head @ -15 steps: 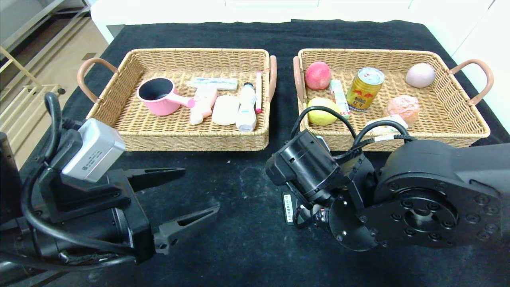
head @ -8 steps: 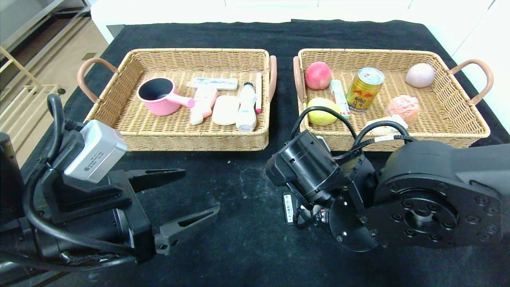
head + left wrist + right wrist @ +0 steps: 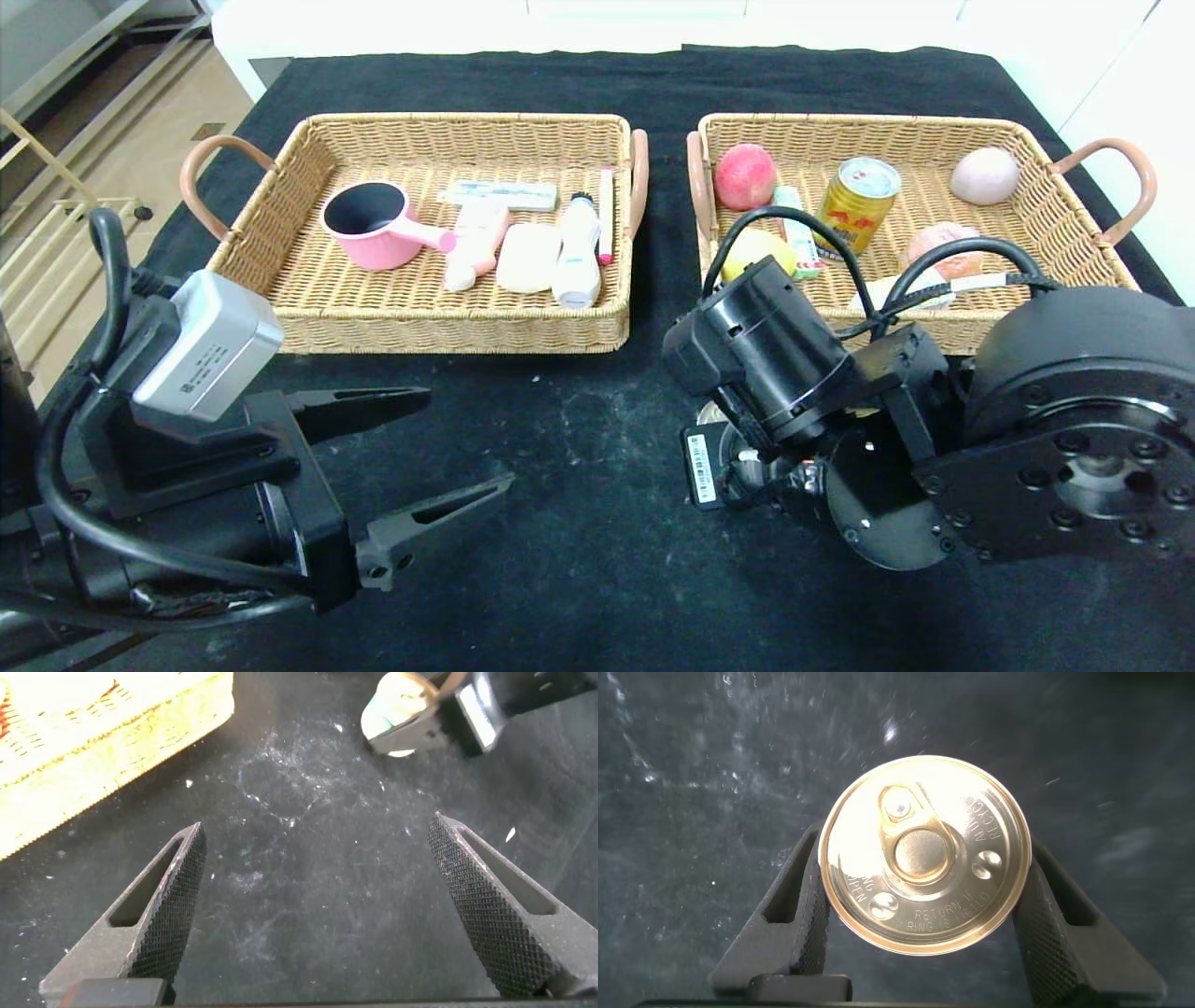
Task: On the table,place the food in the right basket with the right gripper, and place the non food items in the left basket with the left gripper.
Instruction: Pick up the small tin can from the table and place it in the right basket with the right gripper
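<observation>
- We see the right gripper clamped on a can: a finger presses each side of it, and its gold lid with the pull tab faces the wrist camera.
- In the head view this can is almost wholly hidden under the right arm; it sits over the black table, at about 6 o'clock from the right basket and just outside its near wall.
- We cannot tell whether the can stands on the cloth or hangs just above it.
- The left gripper hovers low over the table at 6 o'clock from the left basket, its jaws spread wide with nothing between them but dusty cloth.
- Its wrist view shows both ribbed fingers far apart and touching nothing.
- The left basket holds a pink cup, a toothpaste tube, a pink bottle, a soap, a white bottle and a pen.
- The right basket holds a peach, a lemon partly behind the arm's cable, a small packet, a second can, an orange bun and a pale ball at the far right.
</observation>
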You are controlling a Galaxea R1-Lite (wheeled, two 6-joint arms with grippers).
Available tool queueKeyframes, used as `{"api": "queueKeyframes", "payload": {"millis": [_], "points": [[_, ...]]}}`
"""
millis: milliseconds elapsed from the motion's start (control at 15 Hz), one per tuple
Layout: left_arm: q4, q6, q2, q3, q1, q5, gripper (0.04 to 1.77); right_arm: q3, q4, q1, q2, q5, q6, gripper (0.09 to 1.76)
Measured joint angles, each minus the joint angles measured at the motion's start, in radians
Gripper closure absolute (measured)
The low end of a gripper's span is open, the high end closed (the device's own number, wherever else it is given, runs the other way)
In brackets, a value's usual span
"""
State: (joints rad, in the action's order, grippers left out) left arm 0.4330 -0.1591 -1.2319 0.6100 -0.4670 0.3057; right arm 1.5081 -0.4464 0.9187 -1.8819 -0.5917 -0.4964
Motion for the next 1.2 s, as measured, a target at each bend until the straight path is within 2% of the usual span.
{"api": "queueKeyframes", "payload": {"millis": [333,667,933,1200], "points": [[-0.003,-0.001,0.010,0.002,0.002,0.000,0.09,-0.006,0.003,-0.018,0.087,-0.005,0.112,0.69],[-0.009,-0.001,0.018,0.003,0.002,0.000,0.09,-0.007,0.008,-0.097,0.165,-0.004,0.264,0.69],[-0.012,-0.002,0.019,0.003,0.000,0.001,0.09,0.000,0.013,-0.209,0.194,0.004,0.342,0.69],[-0.013,-0.001,0.017,0.001,-0.002,0.001,0.09,0.022,0.080,-0.333,0.206,0.062,0.402,0.69]]}}
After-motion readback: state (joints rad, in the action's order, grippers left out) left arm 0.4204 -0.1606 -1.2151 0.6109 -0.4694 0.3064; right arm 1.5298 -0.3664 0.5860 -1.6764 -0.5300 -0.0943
